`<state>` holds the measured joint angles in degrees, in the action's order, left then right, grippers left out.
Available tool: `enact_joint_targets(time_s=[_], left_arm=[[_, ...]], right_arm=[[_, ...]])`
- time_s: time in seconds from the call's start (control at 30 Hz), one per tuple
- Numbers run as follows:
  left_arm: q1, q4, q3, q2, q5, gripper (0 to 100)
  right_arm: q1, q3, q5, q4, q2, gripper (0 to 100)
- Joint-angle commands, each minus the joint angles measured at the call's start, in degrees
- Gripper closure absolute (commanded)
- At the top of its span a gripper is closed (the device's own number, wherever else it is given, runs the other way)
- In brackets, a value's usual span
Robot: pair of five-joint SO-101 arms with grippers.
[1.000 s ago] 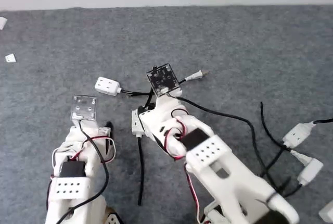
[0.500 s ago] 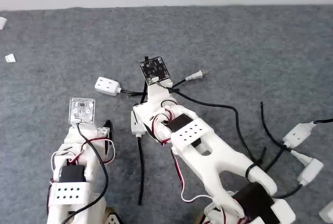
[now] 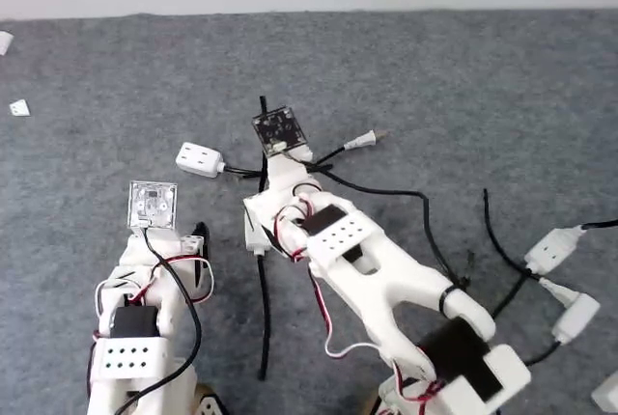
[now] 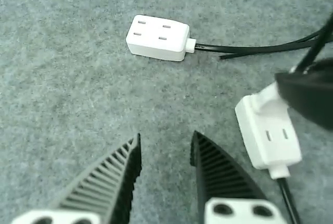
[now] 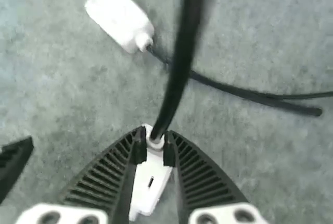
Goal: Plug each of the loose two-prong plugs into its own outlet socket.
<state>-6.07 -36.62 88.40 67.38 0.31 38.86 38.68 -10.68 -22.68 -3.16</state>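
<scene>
Your right arm has swung its wrist toward eleven o'clock in the high view, its right gripper clamped on a white plug at a socket, while your left gripper hangs spread and empty with a second socket at its twelve o'clock, and the loose plug, at the held plug's two o'clock, is not yet mated.
</scene>
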Motion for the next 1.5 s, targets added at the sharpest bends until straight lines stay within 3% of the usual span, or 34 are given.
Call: enact_joint_targets(time_s=[0.0, 0.47, 0.73, 0.9, 1.13, 1.37, 1.47], left_arm=[[-1.41, 1.32, -0.84, 0.97, 0.44, 86], [-1.85, 1.32, -0.75, 0.97, 0.35, 86], [-4.22, 1.58, -1.19, 1.05, 0.62, 86], [-6.86, 1.58, -2.86, 1.05, 0.97, 86], [-11.52, 1.67, -5.05, 1.05, 6.86, 86], [-16.26, 1.67, -6.99, 0.97, 11.96, 86], [-17.32, 1.67, -7.16, 0.97, 12.84, 86]], right_arm=[[-0.13, -5.1, 3.25, -3.65, 1.27, 99.1], [4.26, -7.12, 8.26, -9.8, 4.35, 98.3], [6.64, -7.12, -0.26, -10.33, 4.35, 79.8], [6.73, -9.49, -4.13, -11.74, 4.88, 79.4], [6.81, -14.51, -5.98, -13.67, 10.33, 79.4], [8.04, -26.2, -1.67, -22.9, 18.68, 80.0], [8.04, -27.6, 1.23, -23.6, 19.91, 86.4]])
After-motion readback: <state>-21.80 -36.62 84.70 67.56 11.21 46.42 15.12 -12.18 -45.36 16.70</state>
